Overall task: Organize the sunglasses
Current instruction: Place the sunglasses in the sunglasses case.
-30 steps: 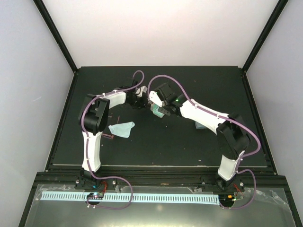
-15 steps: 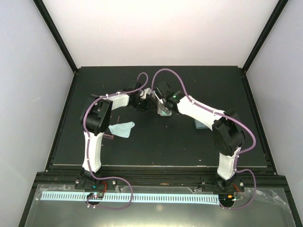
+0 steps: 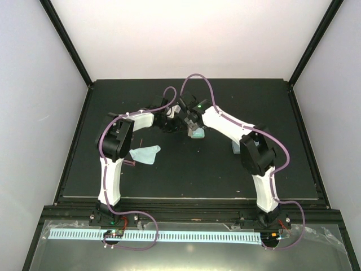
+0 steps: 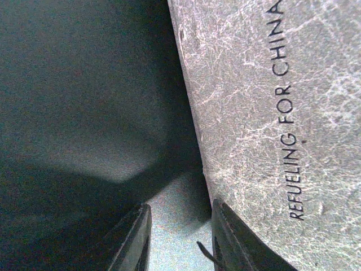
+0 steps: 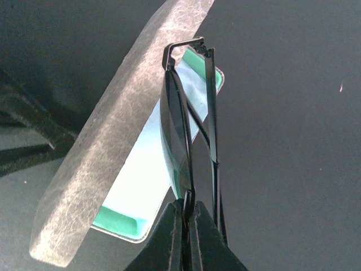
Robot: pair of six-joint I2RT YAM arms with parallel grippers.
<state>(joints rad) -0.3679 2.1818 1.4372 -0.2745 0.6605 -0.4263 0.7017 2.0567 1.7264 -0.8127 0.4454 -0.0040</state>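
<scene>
Folded black sunglasses [image 5: 179, 132] with dark lenses hang upright in my right gripper [image 5: 186, 206], which is shut on their frame. They hover over an open case whose teal-lined tray [image 5: 121, 221] holds a pale blue lining. The case's grey textured lid [image 5: 107, 152] leans left. In the top view that case [image 3: 197, 134] lies mid-table under the right gripper [image 3: 192, 121]. My left gripper [image 4: 179, 212] has its jaws apart, its right finger [image 4: 231, 240] against the printed lid [image 4: 271, 113]; nothing shows between the fingers. A thin reddish frame [image 3: 129, 163] lies beside the left arm.
A light blue cloth [image 3: 145, 153] lies on the black table [image 3: 186, 175] left of centre. A blue-grey case [image 3: 237, 148] peeks out behind the right forearm. Both arms meet near the table's back middle, with black posts at the corners.
The right arm has turned its gripper, keeping the black sunglasses close to the open case. The left arm has shifted only slightly toward the case.
</scene>
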